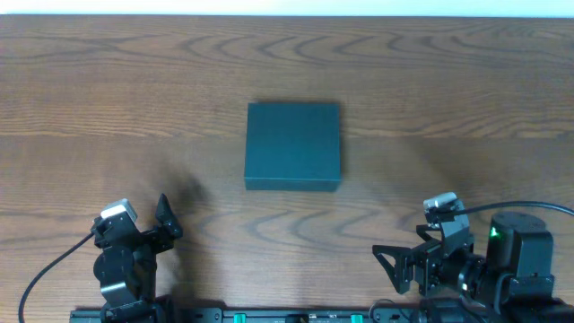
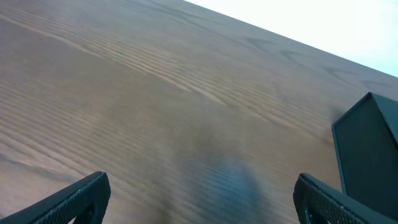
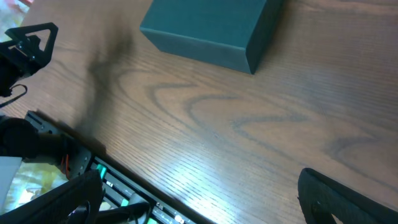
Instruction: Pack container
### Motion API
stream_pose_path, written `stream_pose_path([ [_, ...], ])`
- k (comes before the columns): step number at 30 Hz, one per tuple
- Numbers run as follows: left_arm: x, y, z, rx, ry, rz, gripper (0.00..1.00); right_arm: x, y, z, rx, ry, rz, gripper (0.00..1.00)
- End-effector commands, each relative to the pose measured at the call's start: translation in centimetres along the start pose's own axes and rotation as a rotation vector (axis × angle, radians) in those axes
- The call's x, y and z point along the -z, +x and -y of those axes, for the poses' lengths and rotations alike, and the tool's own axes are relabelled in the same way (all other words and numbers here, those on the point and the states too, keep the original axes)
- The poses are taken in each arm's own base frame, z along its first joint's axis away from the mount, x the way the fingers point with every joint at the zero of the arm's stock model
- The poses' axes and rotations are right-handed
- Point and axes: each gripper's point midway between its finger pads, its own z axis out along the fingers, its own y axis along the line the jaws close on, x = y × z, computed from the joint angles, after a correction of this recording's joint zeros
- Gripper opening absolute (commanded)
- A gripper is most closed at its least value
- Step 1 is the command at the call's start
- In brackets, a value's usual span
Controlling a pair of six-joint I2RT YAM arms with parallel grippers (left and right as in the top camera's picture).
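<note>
To the left of the container (image 1: 293,144), and nearer to the robot's edge of the table (image 1: 448,72), the left gripper (image 2: 202,183) is seen just above the wood. Its two fingers are spread wide apart and nothing is gripped between them. A black cable (image 1: 49,265) is led from the left arm toward the near-left corner. In the left wrist view only one corner of the container is caught at the right border, and plain wood grain is shown between that corner and the fingers.

The container is placed flat, about in the middle of the table and well apart from both arms. Its top is shut, so what is inside cannot be told.

To the right of the container, at the near edge, the right gripper (image 3: 199,180) is found, pointed toward the left. Its fingers are likewise set apart, with nothing between them. A small green light (image 1: 492,233) is lit on the right arm's body. A black rail (image 1: 269,316) is fixed along the near edge, below the container.
</note>
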Motion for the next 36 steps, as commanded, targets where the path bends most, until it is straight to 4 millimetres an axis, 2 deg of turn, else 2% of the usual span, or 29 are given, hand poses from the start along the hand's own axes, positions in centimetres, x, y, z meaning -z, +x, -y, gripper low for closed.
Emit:
stream_pose_path([
  [1,-0.3,0.7,0.0,-0.001,0.005,-0.012,0.95,0.0,0.1,-0.3,-0.005,-0.013,-0.003,0.99],
  [16,-0.3,0.7,0.0,-0.001,0.005,-0.012,0.95,0.0,0.1,-0.3,-0.004,-0.012,-0.003,0.99],
  [19,-0.3,0.7,0.0,-0.001,0.005,-0.012,0.95,0.0,-1.0,1.5,0.055,0.090,0.039,0.99],
  [21,-0.3,0.7,0.0,-0.001,0.005,-0.012,0.95,-0.1,-2.7,2.6,0.145,0.153,0.139,0.99],
  [23,-0.3,0.7,0.0,-0.001,0.004,-0.011,0.95,-0.7,-3.5,3.4,0.245,0.189,0.229,0.99],
  [26,-0.3,0.7,0.0,-0.001,0.005,-0.012,0.95,-2.1,-2.8,5.3,0.292,0.255,0.310,0.99],
  [29,-0.3,0.7,0.0,-0.001,0.005,-0.012,0.95,-4.3,-1.1,6.9,0.311,0.276,0.361,0.99],
  [36,-0.3,0.7,0.0,-0.001,0.005,-0.012,0.95,-8.2,2.8,9.1,0.314,0.276,0.369,0.99],
])
